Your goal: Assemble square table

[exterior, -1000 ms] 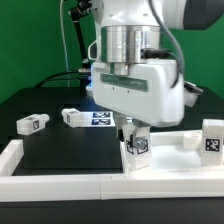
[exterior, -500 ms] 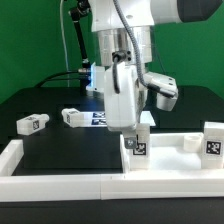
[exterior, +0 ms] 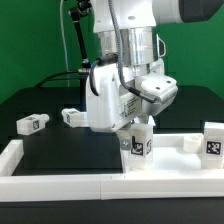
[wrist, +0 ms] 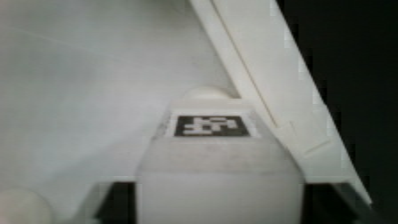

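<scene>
The square tabletop (exterior: 172, 160) lies at the exterior view's right, inside the white border strips. One white leg (exterior: 137, 143) stands upright on its near corner, tag facing the camera. My gripper (exterior: 137, 130) reaches down over this leg, a finger on each side. In the wrist view the leg (wrist: 214, 170) fills the space between my dark fingers (wrist: 118, 204). I see no clear gap there, and the picture is too blurred to show contact. A second leg (exterior: 213, 139) stands on the tabletop's right corner. Two more legs (exterior: 32, 123) (exterior: 72, 117) lie loose on the black table.
The marker board (exterior: 101, 119) lies flat to the right of the loose legs. Low white border strips (exterior: 60, 180) run along the front and the exterior view's left. A dark cable and a stand rise at the back left.
The hand has turned about its upright axis over the leg through the three frames. The leg stays standing at the same corner of the tabletop.
</scene>
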You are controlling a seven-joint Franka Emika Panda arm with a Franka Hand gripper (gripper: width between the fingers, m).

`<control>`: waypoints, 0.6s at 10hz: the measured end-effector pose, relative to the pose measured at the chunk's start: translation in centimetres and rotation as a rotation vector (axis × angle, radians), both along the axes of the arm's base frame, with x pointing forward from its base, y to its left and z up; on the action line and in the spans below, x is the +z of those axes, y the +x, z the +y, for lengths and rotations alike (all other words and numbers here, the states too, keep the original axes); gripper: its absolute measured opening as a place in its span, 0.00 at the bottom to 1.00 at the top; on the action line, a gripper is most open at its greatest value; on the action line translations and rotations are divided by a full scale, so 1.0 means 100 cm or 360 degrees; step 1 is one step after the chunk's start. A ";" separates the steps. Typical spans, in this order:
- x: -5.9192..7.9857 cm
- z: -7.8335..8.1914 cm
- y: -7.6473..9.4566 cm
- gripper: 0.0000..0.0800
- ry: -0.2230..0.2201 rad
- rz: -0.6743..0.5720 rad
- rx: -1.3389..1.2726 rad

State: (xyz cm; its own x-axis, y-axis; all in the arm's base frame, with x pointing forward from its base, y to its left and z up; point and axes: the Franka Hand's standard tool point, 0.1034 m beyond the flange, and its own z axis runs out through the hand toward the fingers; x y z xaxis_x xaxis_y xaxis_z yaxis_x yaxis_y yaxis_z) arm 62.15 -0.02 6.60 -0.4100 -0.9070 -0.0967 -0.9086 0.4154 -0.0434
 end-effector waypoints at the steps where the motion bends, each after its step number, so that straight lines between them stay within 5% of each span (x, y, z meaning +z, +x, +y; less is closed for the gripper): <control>1: 0.003 0.010 0.000 0.61 -0.0061 0.0001 0.0259; 2: 0.008 0.016 0.002 0.77 -0.0134 -0.0004 0.0609; 6: 0.009 0.021 0.003 0.81 -0.0194 -0.0022 0.1185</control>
